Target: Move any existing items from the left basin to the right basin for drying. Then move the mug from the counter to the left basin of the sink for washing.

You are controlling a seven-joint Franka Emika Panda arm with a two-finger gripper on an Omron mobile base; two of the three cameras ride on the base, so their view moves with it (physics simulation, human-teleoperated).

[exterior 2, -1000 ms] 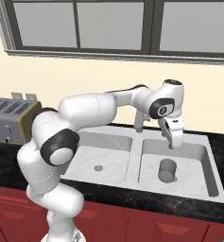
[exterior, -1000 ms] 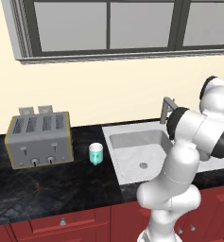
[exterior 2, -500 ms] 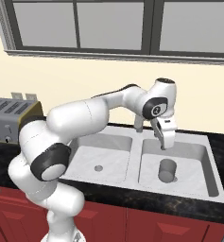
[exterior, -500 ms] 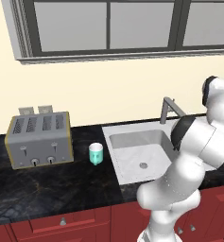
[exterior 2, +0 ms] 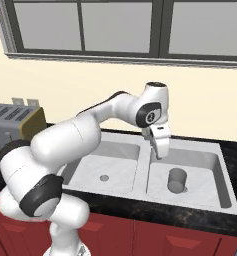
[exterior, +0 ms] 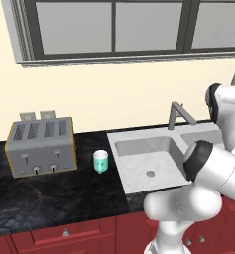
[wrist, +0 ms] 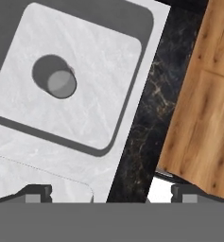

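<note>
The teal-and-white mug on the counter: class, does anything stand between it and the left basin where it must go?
Nothing visible does. The mug stands upright on the black counter, with the toaster on its far side from the sink. The left basin lies bare.

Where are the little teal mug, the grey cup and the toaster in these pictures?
mug (exterior: 100, 161): left base view, its teal body.
grey cup (exterior 2: 177, 180): right base view, its side wall.
toaster (exterior: 41, 149): left base view, its front face.

The left basin, frame center-left, lies bare; the faucet stands behind it. The grey cup occupies the right basin; the toaster crowds the mug.
</note>
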